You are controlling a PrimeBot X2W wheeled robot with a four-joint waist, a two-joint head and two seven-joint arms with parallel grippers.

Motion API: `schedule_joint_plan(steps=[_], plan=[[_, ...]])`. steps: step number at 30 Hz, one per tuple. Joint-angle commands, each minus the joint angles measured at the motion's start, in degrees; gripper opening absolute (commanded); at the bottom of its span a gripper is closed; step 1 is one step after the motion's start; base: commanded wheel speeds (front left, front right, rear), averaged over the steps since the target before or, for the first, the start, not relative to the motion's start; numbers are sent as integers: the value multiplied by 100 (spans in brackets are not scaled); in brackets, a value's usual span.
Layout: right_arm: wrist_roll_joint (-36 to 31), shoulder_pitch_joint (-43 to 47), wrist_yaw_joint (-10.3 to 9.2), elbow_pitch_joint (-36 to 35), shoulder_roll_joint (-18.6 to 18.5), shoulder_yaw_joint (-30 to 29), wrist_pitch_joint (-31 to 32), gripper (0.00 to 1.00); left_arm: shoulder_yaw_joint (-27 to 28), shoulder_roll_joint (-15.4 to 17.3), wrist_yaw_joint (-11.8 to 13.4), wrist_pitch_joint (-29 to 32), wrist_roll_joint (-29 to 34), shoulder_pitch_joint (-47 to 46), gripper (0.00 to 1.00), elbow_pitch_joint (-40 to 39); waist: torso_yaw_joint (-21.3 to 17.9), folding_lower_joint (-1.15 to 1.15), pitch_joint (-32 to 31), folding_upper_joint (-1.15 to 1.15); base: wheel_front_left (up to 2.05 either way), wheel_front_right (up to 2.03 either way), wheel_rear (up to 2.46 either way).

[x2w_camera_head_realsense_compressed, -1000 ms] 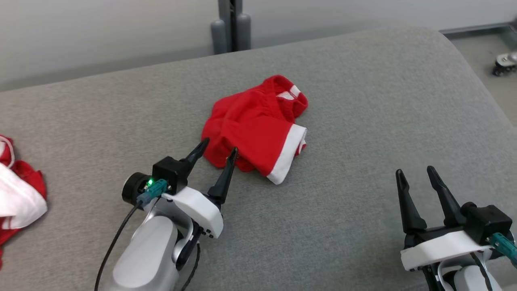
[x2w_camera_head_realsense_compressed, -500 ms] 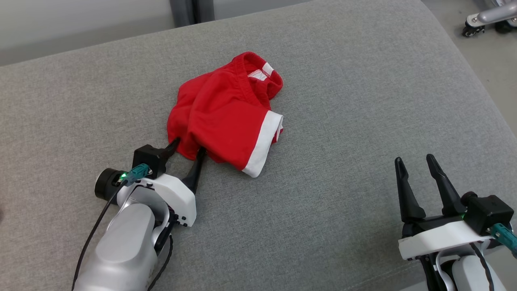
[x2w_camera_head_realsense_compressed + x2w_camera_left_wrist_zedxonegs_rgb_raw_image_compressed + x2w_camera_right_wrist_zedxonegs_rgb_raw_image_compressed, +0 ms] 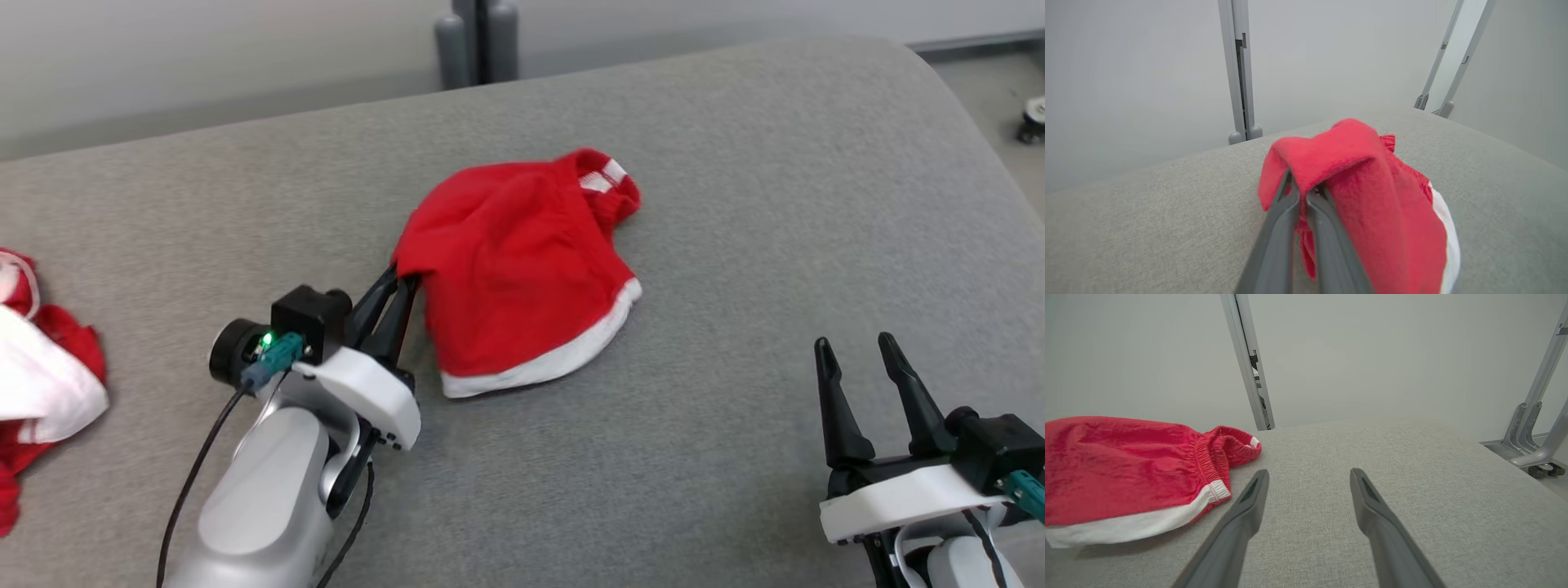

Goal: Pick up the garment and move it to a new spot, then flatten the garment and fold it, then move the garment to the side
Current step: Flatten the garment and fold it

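My left pincer (image 3: 402,279) is pinched closed on the 9 o'clock edge of the red garment (image 3: 514,269) lying mid grey tabletop (image 3: 735,163), right pincer (image 3: 853,343) spread wide and empty at 5 o'clock; cloth looks light and limp, I'd grip hem corners

The light is even and diffuse, falling from overhead (no hard beam anywhere), and all three views are bright. Shadows are soft: a thin dark band lies under the white hem of the garment (image 3: 522,261) on the grey tabletop (image 3: 735,204), clearest in the right wrist view. No glare shows; a small green lamp (image 3: 267,339) glows on the left wrist. In the left wrist view the fingers (image 3: 1278,245) of the left end effector (image 3: 1303,190) blur toward the bottom edge, and those of the right end effector (image 3: 1309,473) do likewise in its own view. The wide-angle lens makes the grey post (image 3: 1247,359) lean.
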Motion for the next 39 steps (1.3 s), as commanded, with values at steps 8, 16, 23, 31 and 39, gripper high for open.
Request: schedule_joint_plan(steps=[8, 16, 23, 31, 39], plan=[[-39, 192, 1, 28, -48, -46, -32, 100, 6, 343, 47, 132, -103, 974, 0, -781, 704, 0, -414, 0, 0, 0, 0], [-13, 244, 1, 98, -70, -8, -32, 100, 170, 386, 270, 133, -390, 1959, 100, -977, 797, 0, -505, 0, 0, 0, 0], [-34, 325, 1, 119, -132, -101, -32, 100, 620, 289, 401, -5, -433, 2133, 100, -1713, 986, 0, -703, 0, 0, 0, 0], [-79, 422, 1, 106, -131, -113, -32, 100, 1472, 228, 473, -1, -200, 2494, 100, -2737, 1161, 0, -876, 0, 0, 0, 0], [-93, 484, 1, 105, -143, -79, -32, 100, 2278, 128, 454, -2, 54, 3027, 100, -3061, 1246, 0, -965, 0, 0, 0, 0]])
